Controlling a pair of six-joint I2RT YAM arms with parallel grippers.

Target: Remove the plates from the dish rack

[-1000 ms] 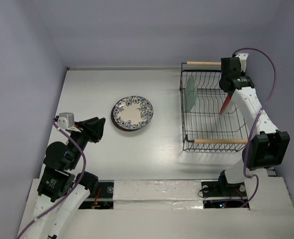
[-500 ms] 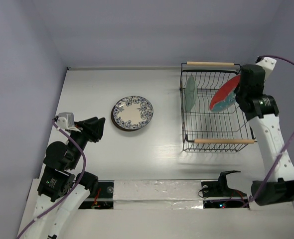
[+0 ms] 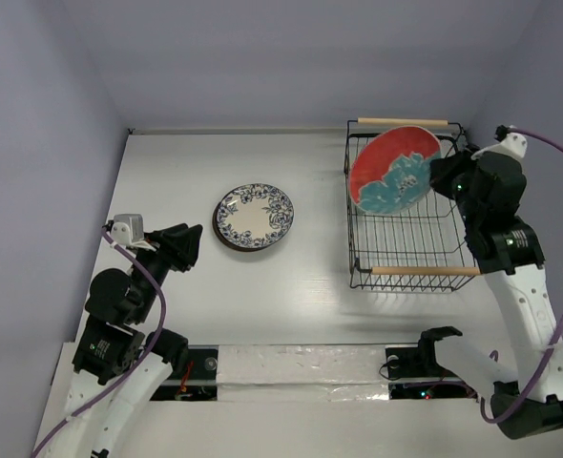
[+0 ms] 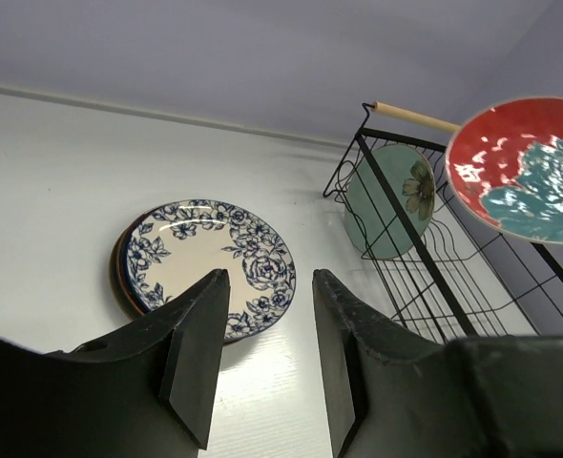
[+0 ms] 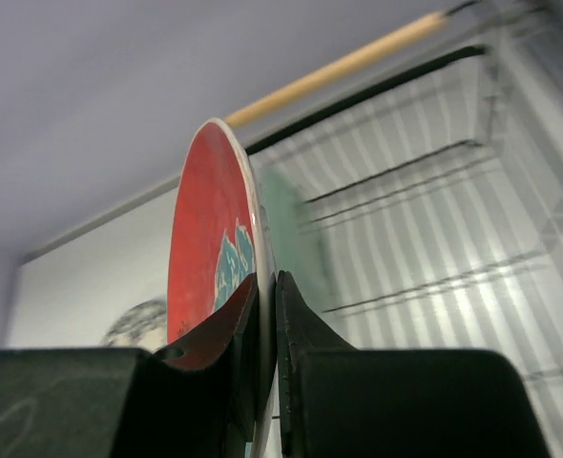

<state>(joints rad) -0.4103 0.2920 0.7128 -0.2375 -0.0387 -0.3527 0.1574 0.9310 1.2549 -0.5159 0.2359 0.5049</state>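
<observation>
A red plate with teal flowers [image 3: 392, 173] [image 5: 198, 258] hangs tilted above the far part of the black wire dish rack [image 3: 410, 250]. My right gripper [image 3: 438, 177] [image 5: 267, 279] is shut on that plate's right rim. A pale green plate [image 4: 385, 202] [image 5: 296, 239] stands on edge in the rack's far left corner; in the top view the red plate covers it. A white plate with a blue floral rim [image 3: 253, 217] [image 4: 208, 264] tops a low stack on the table. My left gripper [image 3: 192, 244] [image 4: 268, 279] stays near the front left, open and empty, pointing at that stack.
The rack [image 4: 434, 286] has two light wooden handles, one far [image 3: 403, 122] and one near [image 3: 425, 271]. A dark rim [image 4: 119, 272] shows under the floral plate. Grey walls close in the white table [image 3: 167, 181] at the back and both sides.
My right arm has lifted the red plate out of the rack and turned its face upward, carrying it left. My left arm has held still, its jaws a touch wider.
</observation>
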